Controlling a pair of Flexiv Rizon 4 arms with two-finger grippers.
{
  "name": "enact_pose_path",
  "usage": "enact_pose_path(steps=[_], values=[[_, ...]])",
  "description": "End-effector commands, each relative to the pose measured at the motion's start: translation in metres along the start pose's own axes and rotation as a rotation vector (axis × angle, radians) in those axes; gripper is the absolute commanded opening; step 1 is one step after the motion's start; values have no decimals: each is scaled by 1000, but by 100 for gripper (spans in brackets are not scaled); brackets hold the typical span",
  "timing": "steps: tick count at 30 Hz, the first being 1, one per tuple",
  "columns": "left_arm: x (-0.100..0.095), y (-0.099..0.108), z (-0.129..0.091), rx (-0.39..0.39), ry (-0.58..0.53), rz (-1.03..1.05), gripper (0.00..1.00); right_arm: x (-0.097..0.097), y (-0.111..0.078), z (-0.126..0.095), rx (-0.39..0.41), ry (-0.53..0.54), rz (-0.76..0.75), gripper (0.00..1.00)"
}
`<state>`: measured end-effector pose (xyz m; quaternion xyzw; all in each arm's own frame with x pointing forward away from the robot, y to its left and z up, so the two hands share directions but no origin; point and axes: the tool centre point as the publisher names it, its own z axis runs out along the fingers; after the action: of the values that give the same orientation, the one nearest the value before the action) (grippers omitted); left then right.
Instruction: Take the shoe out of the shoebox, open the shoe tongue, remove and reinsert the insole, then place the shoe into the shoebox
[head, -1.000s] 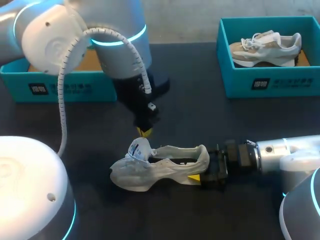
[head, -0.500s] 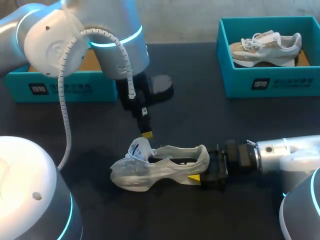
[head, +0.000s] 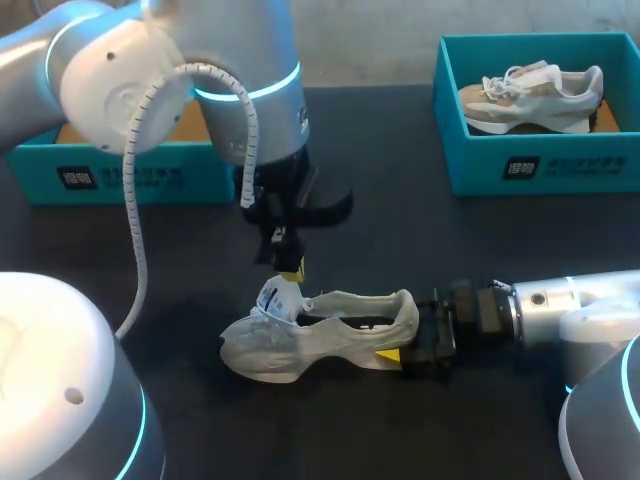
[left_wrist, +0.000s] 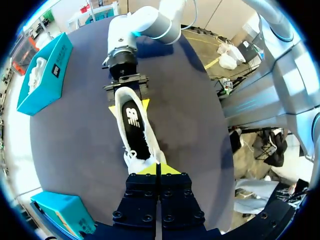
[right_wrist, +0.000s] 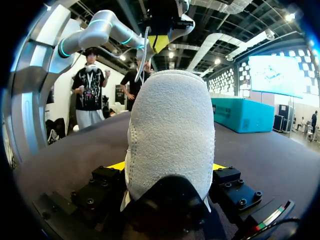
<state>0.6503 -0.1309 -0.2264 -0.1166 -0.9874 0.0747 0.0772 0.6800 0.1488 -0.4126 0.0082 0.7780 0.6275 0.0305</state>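
Shoe (head: 310, 340), white, on the dark table (head: 400, 220), a little toward 6 o'clock from the middle of the head view. Stands on its sole, toe toward 9 o'clock, heel toward 3 o'clock, well apart from both boxes.

Gripped at the heel by the right gripper (head: 405, 338), which comes in low and level from 3 o'clock. Fingers closed onto the heel from two sides, with a yellow tip against each flank in the right wrist view and the grey-white heel filling the space between them.

Inside the opening, seen from the left wrist view, a black insole (left_wrist: 134, 122) lying flat along the length of the shoe. At the front of the opening, the tongue (head: 276, 297), lifted up, white with a small blue-printed label.

At 12 o'clock of the tongue, the left gripper (head: 291, 268), pointing down and very near it; cannot tell whether touching. Fingers pressed together, yellow tips meeting, nothing seen between them.

At 1 o'clock on the table, a teal shoebox (head: 540, 165), open, with a second shoe (head: 530, 95) in white and tan lying in it. At 10 o'clock, a second teal shoebox (head: 120, 175), partly hidden behind the left arm (head: 230, 70), with some brown showing inside.
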Motion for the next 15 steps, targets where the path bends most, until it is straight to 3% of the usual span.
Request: enact_pose_path(steps=[1, 7, 15], values=[[-4, -7, 5, 6, 27, 27, 0, 1, 0, 2, 5, -1, 0, 0], [-22, -23, 29, 57, 37, 34, 0, 1, 0, 2, 5, -1, 0, 0], [-35, -34, 56, 48, 50, -10, 0, 1, 0, 2, 5, -1, 0, 0]])
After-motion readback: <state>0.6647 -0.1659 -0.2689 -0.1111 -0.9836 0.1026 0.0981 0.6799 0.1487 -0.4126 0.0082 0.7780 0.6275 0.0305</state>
